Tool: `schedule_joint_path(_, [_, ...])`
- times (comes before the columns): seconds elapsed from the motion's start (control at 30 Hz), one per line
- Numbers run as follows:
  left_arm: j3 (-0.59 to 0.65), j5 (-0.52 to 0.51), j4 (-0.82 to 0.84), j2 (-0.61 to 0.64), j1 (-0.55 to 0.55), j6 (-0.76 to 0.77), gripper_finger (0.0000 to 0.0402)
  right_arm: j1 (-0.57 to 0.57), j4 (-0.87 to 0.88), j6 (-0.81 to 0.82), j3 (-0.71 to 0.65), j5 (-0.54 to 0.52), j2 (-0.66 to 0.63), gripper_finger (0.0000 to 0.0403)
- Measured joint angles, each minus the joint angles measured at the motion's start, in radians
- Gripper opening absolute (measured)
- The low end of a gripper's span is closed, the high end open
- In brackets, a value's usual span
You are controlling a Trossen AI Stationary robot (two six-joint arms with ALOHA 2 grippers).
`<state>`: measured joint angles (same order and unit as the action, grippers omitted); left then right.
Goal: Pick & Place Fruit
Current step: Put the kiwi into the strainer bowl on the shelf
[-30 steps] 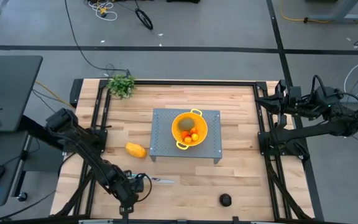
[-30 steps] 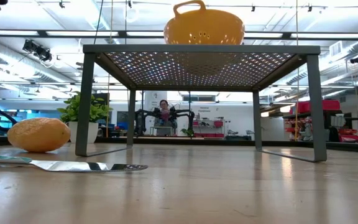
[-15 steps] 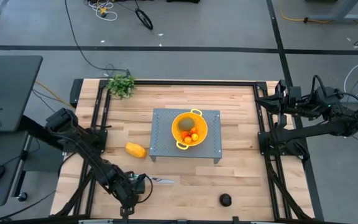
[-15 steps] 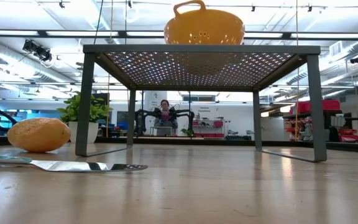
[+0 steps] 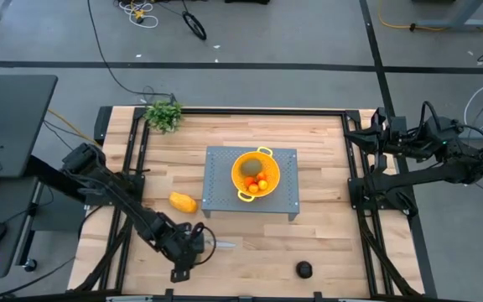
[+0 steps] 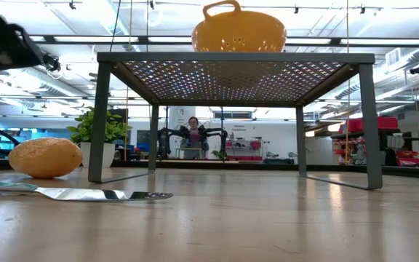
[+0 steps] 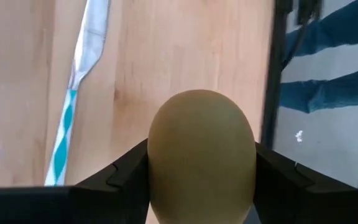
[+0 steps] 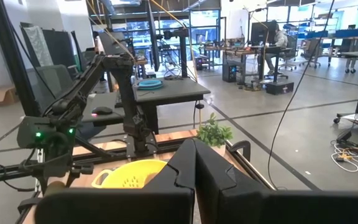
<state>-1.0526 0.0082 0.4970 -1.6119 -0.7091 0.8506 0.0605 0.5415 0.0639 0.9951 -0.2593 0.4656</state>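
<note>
**Kiwi clamped in left gripper above the table's front edge**

Fruit lies in several places. The left gripper (image 7: 201, 186) grasps a brownish-green oval fruit (image 7: 201, 152) between its two dark fingers (image 7: 120, 177), one on each side of it; in the high view that gripper (image 5: 184, 252) sits over the front part of the wooden table (image 5: 325, 243), left of centre, just beside the knife (image 5: 222, 245). From the wrist, the knife (image 7: 73, 99) shows a silvery blade and a teal-and-white handle, flat on the wood beyond the held fruit.

On the grey perforated stand (image 5: 285, 197) sits a yellow colander (image 5: 256, 174) holding another brownish-green oval (image 5: 250, 169) and a few small orange-red balls (image 5: 258, 184). A yellow-orange oblong fruit (image 5: 183, 202) rests on the table just left of the stand. A small blackish round fruit (image 5: 304, 269) lies near the front edge, well apart from the rest. A leafy green bunch (image 5: 163, 113) stands at the far left corner.

The right gripper (image 8: 194, 165) is pressed closed, empty, with its arm (image 5: 430, 151) parked beyond the table's right edge.
</note>
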Motion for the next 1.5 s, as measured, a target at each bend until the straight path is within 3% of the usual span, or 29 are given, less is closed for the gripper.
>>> schedule_joint_path(0.53, [-0.004,0.006,0.008,0.011,0.054,-0.071,0.0225,0.0,0.0,-0.002,0.0,-0.001,0.0,0.0002])
schedule_joint_path(1.07, [-0.101,0.005,0.123,0.036,0.159,-0.271,0.0221,0.0,0.0,-0.027,0.0,-0.001,0.0,0.0002])
schedule_joint_path(1.33, [-0.105,0.004,0.146,0.091,0.175,-0.281,0.0226,0.0,0.0,-0.027,0.0,-0.001,0.0,0.0002])
schedule_joint_path(1.5, [-0.114,-0.052,0.181,0.154,0.179,-0.286,0.022,0.0,0.0,-0.027,0.0,-0.001,0.0,0.0002])
